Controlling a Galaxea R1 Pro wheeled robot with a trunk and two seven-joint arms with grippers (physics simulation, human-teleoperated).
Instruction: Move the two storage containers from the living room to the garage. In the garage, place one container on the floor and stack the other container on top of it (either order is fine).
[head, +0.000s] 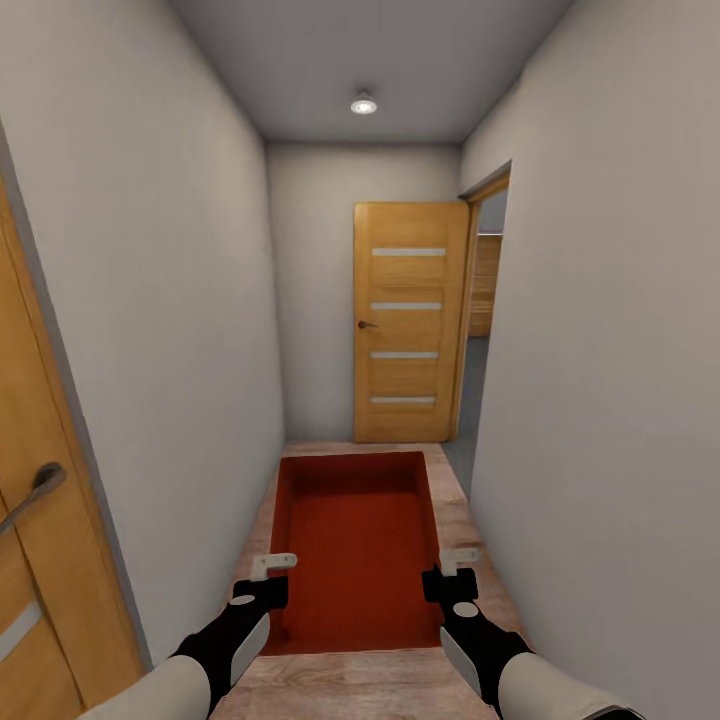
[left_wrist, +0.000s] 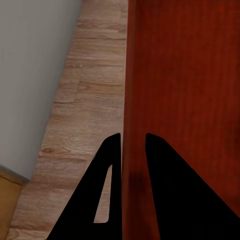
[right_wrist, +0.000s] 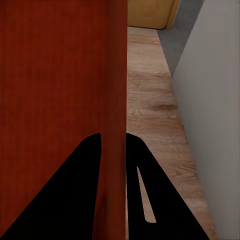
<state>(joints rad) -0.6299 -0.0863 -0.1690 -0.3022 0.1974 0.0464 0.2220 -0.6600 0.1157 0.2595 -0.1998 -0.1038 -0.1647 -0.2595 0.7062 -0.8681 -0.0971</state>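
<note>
- The robot faces down a narrow hallway with a light wood plank floor (head: 480, 540) and plain white walls on both sides.
- A red-orange storage container (head: 355, 550) is held level in front of the robot, between the two arms, its long axis pointing down the hallway.
- The left gripper (head: 268, 575) pinches the container's left wall; in the left wrist view its dark fingers (left_wrist: 165, 200) sit on either side of that thin wall.
- The right gripper (head: 452, 572) pinches the right wall the same way, its fingers (right_wrist: 75, 200) straddling the wall's edge.
- A wooden door (head: 410, 320) with four pale strips stands at the hallway's end, beside an open doorway (head: 485, 300) on the right.
- Another wooden door (head: 40, 560) with a lever handle (head: 40, 485) is near on the left.
- A round ceiling light (head: 364, 104) glows overhead.
</note>
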